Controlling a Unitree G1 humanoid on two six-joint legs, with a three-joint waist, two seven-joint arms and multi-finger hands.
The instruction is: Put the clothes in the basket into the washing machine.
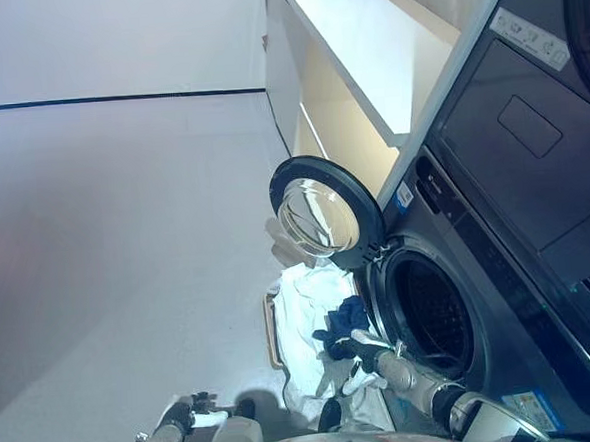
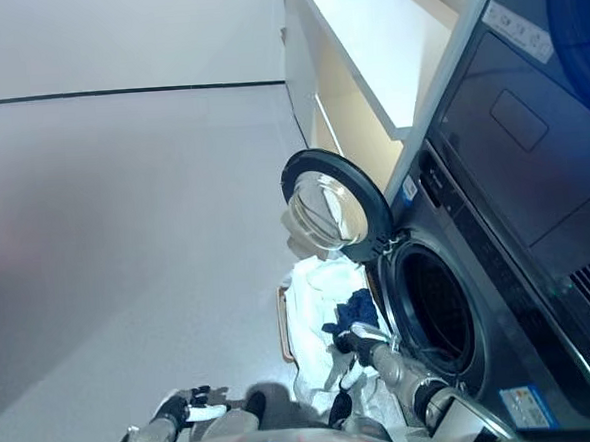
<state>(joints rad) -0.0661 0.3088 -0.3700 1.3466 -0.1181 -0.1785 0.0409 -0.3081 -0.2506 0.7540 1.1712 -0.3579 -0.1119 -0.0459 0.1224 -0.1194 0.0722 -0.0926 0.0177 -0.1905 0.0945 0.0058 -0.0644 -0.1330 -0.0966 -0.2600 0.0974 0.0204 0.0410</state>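
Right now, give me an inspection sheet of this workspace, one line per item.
Surface: pale floor, bare.
Job's things: basket on the floor before the washing machine, heaped with white and dark blue clothes; round door swung open, drum looks empty.
Clutter: nothing seen.
Hands: right hand in the clothes, grip unclear; left hand low over the floor, grip unclear.
Cables: nothing seen.
Surroundings: white shelving beside the machine.

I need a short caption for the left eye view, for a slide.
Right hand reaching into the clothes in the basket beside the open washing machine.
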